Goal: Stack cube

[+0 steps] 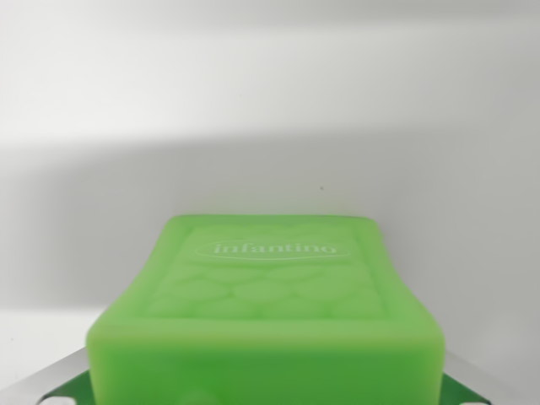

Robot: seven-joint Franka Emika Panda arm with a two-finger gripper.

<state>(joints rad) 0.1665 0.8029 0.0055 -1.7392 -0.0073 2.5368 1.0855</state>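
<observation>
A green cube (pixel 270 312) is carried by the claw (pixel 266 395), seemingly clamped; a base cube must be found next.

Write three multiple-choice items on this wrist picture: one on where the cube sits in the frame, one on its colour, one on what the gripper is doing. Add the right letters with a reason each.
1. Where in the wrist view is the cube?
A. bottom centre
B. top left corner
C. far right edge, up high

2. What colour is the cube?
A. red
B. bright green
C. blue

3. What does the gripper seem to be doing?
A. hanging with nothing near it
B. holding the cube from both sides
C. gripping a cloth

Key:
1. A: the cube fills the lower middle, with the plain white surface behind it.
2. B: its body is bright green, with raised lettering "infantino" on the upper face.
3. B: metal fingers show on both sides of the cube at the bottom edge, so it seems held, though the contact itself is hidden.
</observation>
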